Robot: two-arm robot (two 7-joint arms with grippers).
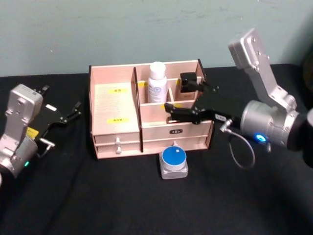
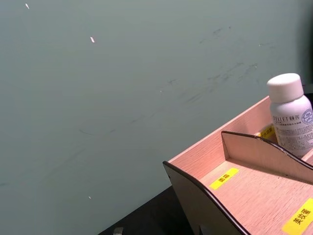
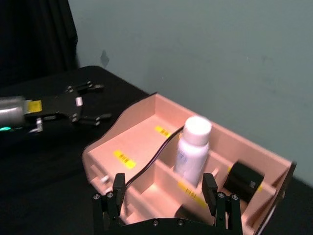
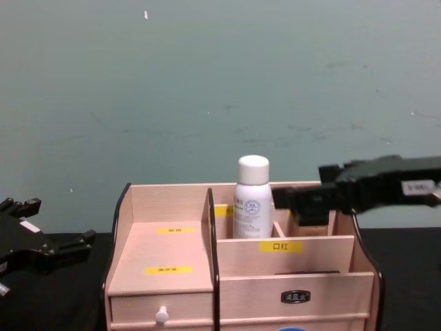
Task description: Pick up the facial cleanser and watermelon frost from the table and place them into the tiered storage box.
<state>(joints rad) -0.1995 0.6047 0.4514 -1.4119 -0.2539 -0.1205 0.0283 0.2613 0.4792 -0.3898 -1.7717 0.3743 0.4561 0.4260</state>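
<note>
The facial cleanser (image 1: 157, 81), a white bottle with a pale label (image 3: 192, 148) (image 4: 251, 196) (image 2: 291, 115), stands upright in a back compartment of the tiered storage box (image 1: 115, 128). The watermelon frost (image 1: 173, 162), a small grey jar with a round blue top, sits on the table just in front of the box. My right gripper (image 1: 177, 95) (image 3: 164, 191) (image 4: 303, 196) hovers open over the box's right compartments, just right of the bottle, holding nothing. My left gripper (image 1: 61, 100) (image 4: 55, 224) rests open at the box's left.
A black cloth (image 1: 98, 196) covers the table, and a green wall (image 4: 207, 83) stands close behind the box. A small bottle with a black cap stands in the back right compartment. The box front has drawers with white knobs (image 1: 117, 143).
</note>
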